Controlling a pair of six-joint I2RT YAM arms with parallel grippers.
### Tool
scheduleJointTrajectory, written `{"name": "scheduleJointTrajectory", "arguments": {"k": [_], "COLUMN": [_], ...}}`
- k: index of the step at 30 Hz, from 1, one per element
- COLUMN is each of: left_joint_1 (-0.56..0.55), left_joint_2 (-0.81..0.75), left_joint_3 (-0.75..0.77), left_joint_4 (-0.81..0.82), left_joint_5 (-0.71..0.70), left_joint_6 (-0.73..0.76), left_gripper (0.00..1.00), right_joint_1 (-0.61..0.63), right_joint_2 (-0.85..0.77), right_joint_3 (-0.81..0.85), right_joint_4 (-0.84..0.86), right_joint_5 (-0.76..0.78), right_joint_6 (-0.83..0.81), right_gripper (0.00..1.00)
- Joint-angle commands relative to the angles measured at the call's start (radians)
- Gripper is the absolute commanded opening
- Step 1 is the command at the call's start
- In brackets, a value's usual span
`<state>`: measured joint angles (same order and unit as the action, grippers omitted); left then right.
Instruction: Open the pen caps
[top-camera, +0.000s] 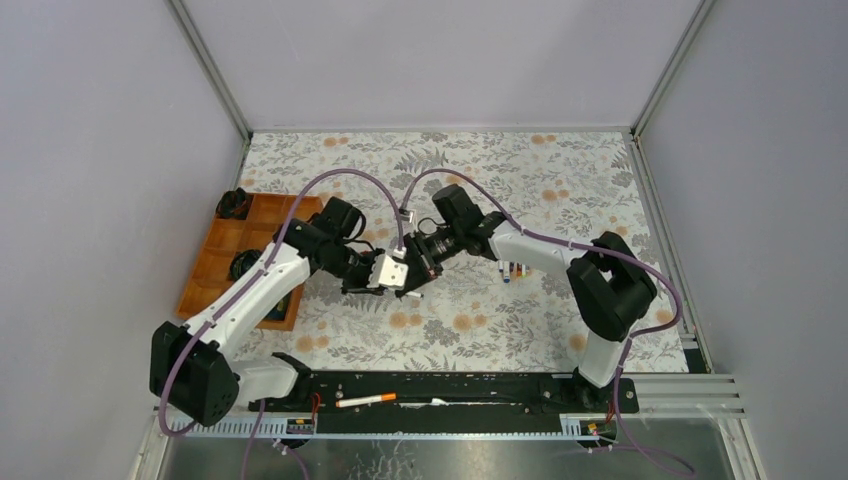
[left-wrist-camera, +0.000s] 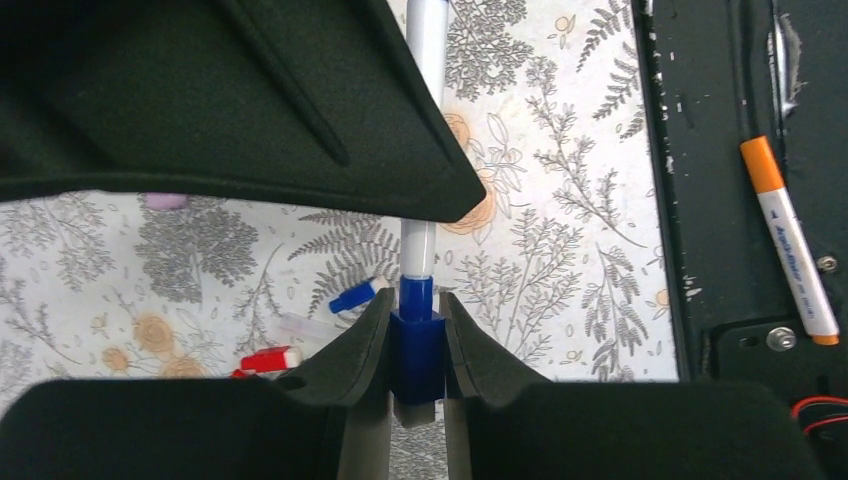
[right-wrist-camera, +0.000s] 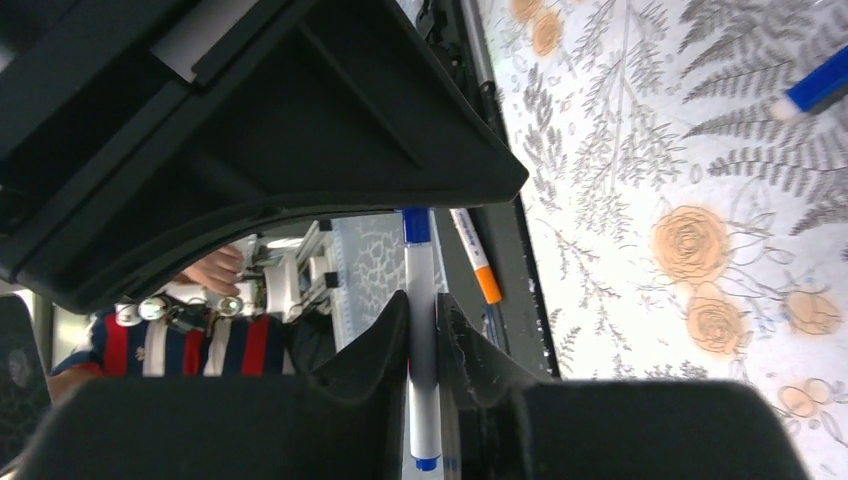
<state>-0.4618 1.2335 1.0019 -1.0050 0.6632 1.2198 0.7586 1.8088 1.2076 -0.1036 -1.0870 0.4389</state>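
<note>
Both grippers meet above the middle of the table and hold one blue pen between them. My left gripper (left-wrist-camera: 416, 305) is shut on the pen's blue cap (left-wrist-camera: 416, 350). A narrow blue collar shows between the cap and the white barrel (left-wrist-camera: 418, 245). My right gripper (right-wrist-camera: 422, 305) is shut on the same white barrel (right-wrist-camera: 420, 270). In the top view the left gripper (top-camera: 390, 272) and the right gripper (top-camera: 425, 262) are nearly touching. Several other pens (top-camera: 515, 268) lie on the cloth under the right arm.
A loose blue piece (left-wrist-camera: 355, 296) and a red one (left-wrist-camera: 270, 358) lie on the floral cloth below. An orange-ended pen (top-camera: 365, 400) lies on the black base rail at the near edge. A wooden compartment tray (top-camera: 235, 260) stands at the left.
</note>
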Motion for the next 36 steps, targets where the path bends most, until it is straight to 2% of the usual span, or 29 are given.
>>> {"name": "scheduleJointTrajectory", "arguments": {"k": [1,5,8,12,15,16,18,19,21,24,29,33,36], "left_joint_1": [0.113,0.213,0.236,0.236,0.228,0.214,0.169,0.137,0.053,0.010,-0.020,-0.031,-0.044], "left_joint_2": [0.021,0.052,0.063,0.067,0.066,0.061,0.038,0.020,-0.023,-0.017,-0.013,-0.006,0.000], "left_joint_3": [0.068,0.098,0.089,0.051,0.036,0.036,0.026,0.012,-0.022,-0.018,-0.028,-0.030,-0.032], "left_joint_4": [-0.035,-0.063,-0.054,-0.016,0.005,0.006,0.015,0.045,0.106,0.132,0.165,0.147,0.116], "left_joint_5": [-0.171,-0.224,-0.238,-0.187,-0.098,-0.054,0.025,0.045,0.056,0.078,0.069,0.062,0.064], "left_joint_6": [0.140,0.217,0.230,0.211,0.160,0.129,0.072,0.026,-0.045,-0.120,-0.136,-0.116,-0.090], "left_gripper": [0.00,0.00,0.00,0.00,0.00,0.08,0.36,0.46,0.60,0.69,0.75,0.73,0.66], "right_joint_1": [-0.039,-0.059,-0.085,-0.117,-0.130,-0.129,-0.125,-0.117,-0.089,-0.042,-0.016,-0.013,-0.013], "right_joint_2": [-0.086,-0.125,-0.137,-0.153,-0.158,-0.154,-0.140,-0.129,-0.096,-0.053,-0.008,0.011,0.021], "right_joint_3": [-0.079,-0.109,-0.123,-0.127,-0.126,-0.120,-0.114,-0.107,-0.069,-0.014,0.027,0.052,0.065], "right_joint_4": [-0.210,-0.272,-0.286,-0.296,-0.271,-0.264,-0.216,-0.188,-0.167,-0.148,-0.088,-0.083,-0.075], "right_joint_5": [0.021,0.049,0.062,0.073,0.075,0.074,0.066,0.059,0.052,0.042,0.016,0.012,0.007], "right_joint_6": [-0.061,-0.100,-0.110,-0.116,-0.096,-0.086,-0.046,-0.020,-0.008,0.004,0.054,0.064,0.074], "right_gripper": [0.00,0.00,0.00,0.00,0.00,0.00,0.00,0.00,0.00,0.00,0.00,0.00,0.00]}}
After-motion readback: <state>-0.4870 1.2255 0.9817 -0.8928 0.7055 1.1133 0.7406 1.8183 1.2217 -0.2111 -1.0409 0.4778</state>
